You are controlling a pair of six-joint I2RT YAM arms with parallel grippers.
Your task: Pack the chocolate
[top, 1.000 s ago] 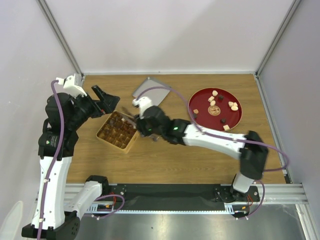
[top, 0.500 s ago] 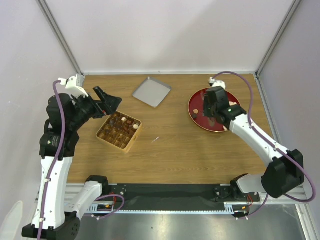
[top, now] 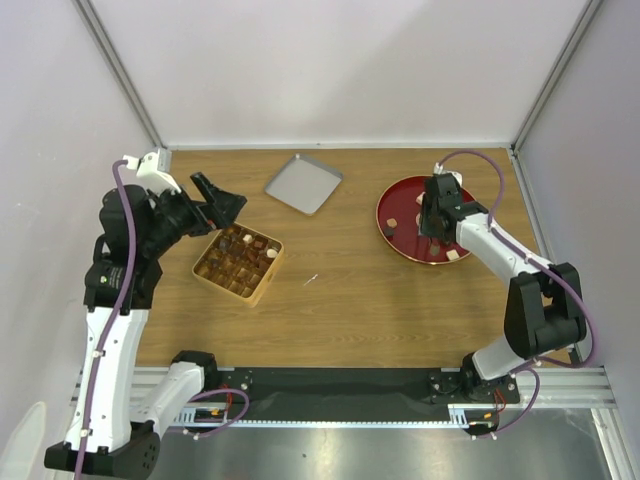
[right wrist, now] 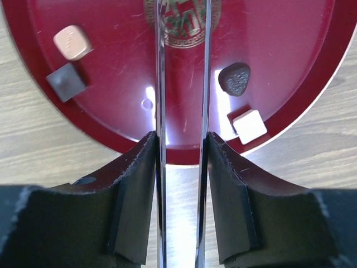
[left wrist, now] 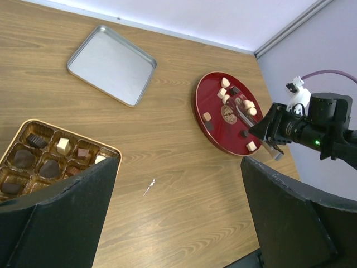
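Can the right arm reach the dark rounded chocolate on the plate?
Probably yes: the right gripper holds tongs over the red plate, and the dark rounded chocolate lies uncovered beside them.

Chocolate [right wrist: 72,42] sits in the box [top: 266,283] at left and on the plate [top: 405,201] at right; the tray [top: 303,184] lies behind

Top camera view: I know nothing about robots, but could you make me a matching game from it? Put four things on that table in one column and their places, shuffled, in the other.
Things
1. round dark-red plate
2. flat grey metal tray
3. square tan box with grid compartments
4. long thin metal tongs

Places
A. clamped in the right gripper, over the plate
B. left part of the wooden table, near the open left gripper
C. far middle of the table, nothing on it
D. right part of the table, loose chocolates on it

Pairs: 1-D, 2-C, 3-B, 4-A
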